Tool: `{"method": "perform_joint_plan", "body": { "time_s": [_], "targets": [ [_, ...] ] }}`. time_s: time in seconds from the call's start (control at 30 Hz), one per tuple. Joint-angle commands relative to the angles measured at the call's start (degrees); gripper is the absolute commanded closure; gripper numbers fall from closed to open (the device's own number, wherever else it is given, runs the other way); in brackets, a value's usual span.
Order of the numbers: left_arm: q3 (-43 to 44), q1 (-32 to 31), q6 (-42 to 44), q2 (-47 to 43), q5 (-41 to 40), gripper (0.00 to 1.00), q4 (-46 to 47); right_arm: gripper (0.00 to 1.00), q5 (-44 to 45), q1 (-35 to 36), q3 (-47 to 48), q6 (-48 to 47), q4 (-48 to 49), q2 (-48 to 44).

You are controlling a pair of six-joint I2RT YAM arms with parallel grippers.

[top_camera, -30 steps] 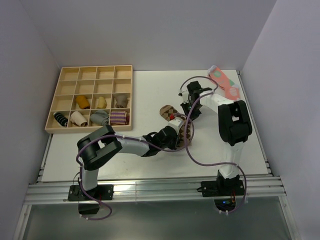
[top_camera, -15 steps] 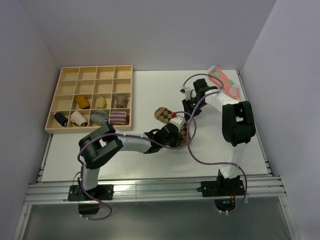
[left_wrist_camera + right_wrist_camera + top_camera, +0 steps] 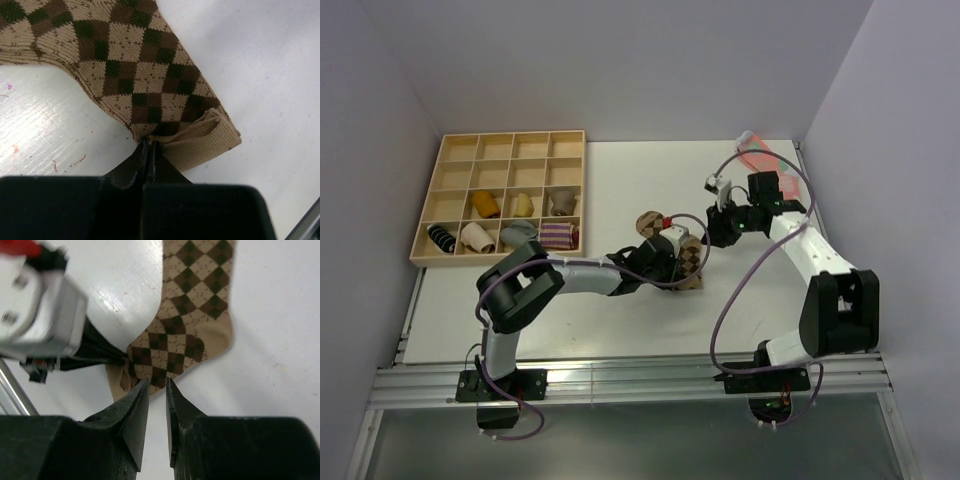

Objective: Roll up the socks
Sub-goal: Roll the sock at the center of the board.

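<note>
The tan-brown argyle sock point(image 3: 693, 262) lies flat on the white table, its toe end point(image 3: 648, 222) sticking out behind my left wrist. My left gripper point(image 3: 680, 266) is shut on the sock's edge beside the plain tan cuff. The left wrist view shows the pinch point(image 3: 150, 142), the sock point(image 3: 140, 65) and the folded cuff point(image 3: 205, 142). My right gripper point(image 3: 713, 236) hovers just right of the sock. In the right wrist view it point(image 3: 157, 382) stands slightly open and empty above the sock point(image 3: 192, 315), with the left gripper point(image 3: 100, 352) at the cuff.
A wooden compartment tray point(image 3: 450, 150) stands at the back left, holding several rolled socks, among them a purple-striped one point(image 3: 557, 236). Pink socks with teal spots point(image 3: 767, 160) lie at the back right by the wall. Purple cables loop over both arms.
My right arm has swung out to the right, and its gripper has risen higher above the table. My left gripper has kept its hold and barely moved.
</note>
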Motion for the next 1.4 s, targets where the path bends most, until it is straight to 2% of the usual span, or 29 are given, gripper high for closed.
{"method": "perform_joint_plan", "body": {
  "time_s": [0.0, 0.2, 0.27, 0.4, 0.5, 0.63, 0.87, 1.37],
  "targets": [
    [0.3, 1.3, 0.3, 2.1, 3.6, 1.00, -7.8, 0.73, -3.3, -0.6, -5.4, -11.1, -0.1, -6.3],
    [1.9, 1.9, 0.4, 2.9, 5.3, 1.00, -9.3, 0.69, -3.2, -1.3, -13.8, -23.3, -0.8, -17.4],
    [2.3, 1.9, 0.4, 3.2, 5.8, 1.00, -9.5, 0.67, -4.1, -1.3, -15.1, -25.9, -3.4, -19.2],
    [2.9, 2.2, 0.2, 4.0, 6.8, 1.00, -9.6, 0.57, -6.0, -0.7, -16.0, -32.0, -6.9, -20.6],
    [4.1, 2.3, 0.1, 4.6, 7.7, 0.99, -9.8, 0.55, -5.1, 0.8, -17.2, -35.2, -8.8, -20.6],
    [5.6, 2.5, -0.4, 5.5, 8.2, 1.00, -11.4, 0.55, -3.0, 4.5, -19.4, -37.5, -9.5, -20.1],
    [6.8, 2.5, -1.0, 7.0, 8.6, 1.00, -12.5, 0.55, 2.2, 10.5, -25.2, -37.2, -3.1, -24.6],
    [8.7, 2.5, -0.8, 7.7, 8.7, 1.00, -14.7, 0.52, 7.6, 14.7, -27.3, -39.2, 6.0, -20.4]
  ]
}}
